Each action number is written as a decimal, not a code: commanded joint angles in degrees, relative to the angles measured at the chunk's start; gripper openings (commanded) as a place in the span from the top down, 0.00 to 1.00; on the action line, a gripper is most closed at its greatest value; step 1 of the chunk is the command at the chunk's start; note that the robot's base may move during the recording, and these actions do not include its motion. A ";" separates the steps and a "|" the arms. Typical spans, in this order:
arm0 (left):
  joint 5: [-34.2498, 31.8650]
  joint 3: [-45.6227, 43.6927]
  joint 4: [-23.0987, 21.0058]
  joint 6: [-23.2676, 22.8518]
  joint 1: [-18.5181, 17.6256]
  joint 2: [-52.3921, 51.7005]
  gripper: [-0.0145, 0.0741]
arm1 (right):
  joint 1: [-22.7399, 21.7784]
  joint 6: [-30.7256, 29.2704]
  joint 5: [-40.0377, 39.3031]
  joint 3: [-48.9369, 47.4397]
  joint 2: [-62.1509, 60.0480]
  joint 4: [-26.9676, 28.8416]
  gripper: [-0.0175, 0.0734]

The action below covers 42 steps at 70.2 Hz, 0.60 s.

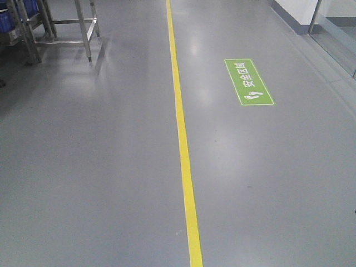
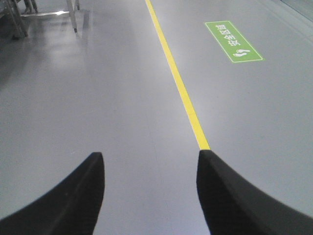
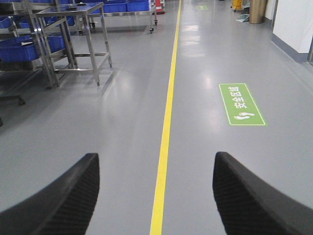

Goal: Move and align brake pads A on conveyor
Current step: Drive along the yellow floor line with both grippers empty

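Left pincer (image 2: 150, 156), right pincer (image 3: 156, 156) spread; yellow line (image 1: 183, 156) crosses grey floor (image 1: 83, 167).

I'm looking out over a factory or warehouse floor: a smooth grey coated floor (image 1: 83, 167) with a yellow lane line (image 1: 183, 156) running straight down it. A green walkway sign (image 1: 248, 82) (white footprints and Chinese characters) is set beside the line. In my right wrist view, a stainless steel counter (image 3: 68, 10) on bare frame legs and racks of blue plastic bins (image 3: 29, 49) stand along the left side. A red-and-white traffic cone (image 3: 158, 6) stands far down the aisle.
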 commanded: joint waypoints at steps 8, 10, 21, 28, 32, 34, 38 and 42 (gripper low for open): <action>-3.85 -1.36 -0.03 -0.27 -0.18 0.48 0.39 | -0.12 -0.39 -4.33 -1.40 0.61 0.10 0.29; -3.85 -1.36 -0.03 -0.27 -0.18 0.48 0.39 | -0.12 -0.39 -4.33 -1.40 0.61 0.10 0.29; -3.85 -1.36 -0.03 -0.27 -0.18 0.48 0.39 | -0.12 -0.39 -4.35 -1.40 0.61 0.10 0.29; -3.85 -1.36 -0.03 -0.27 -0.18 0.48 0.39 | -0.12 -0.39 -4.35 -1.40 0.61 0.10 0.29; -3.85 -1.36 -0.03 -0.27 -0.18 0.48 0.39 | -0.12 -0.39 -4.35 -1.40 0.61 0.10 0.29; -3.85 -1.36 -0.03 -0.27 -0.18 0.48 0.39 | -0.12 -0.39 -4.35 -1.40 0.61 0.10 0.29; -3.85 -1.36 -0.03 -0.27 -0.18 0.48 0.39 | -0.12 -0.39 -4.35 -1.40 0.61 0.10 0.29; -3.85 -1.36 -0.03 -0.27 -0.18 0.48 0.39 | -0.12 -0.39 -4.35 -1.40 0.61 0.10 0.29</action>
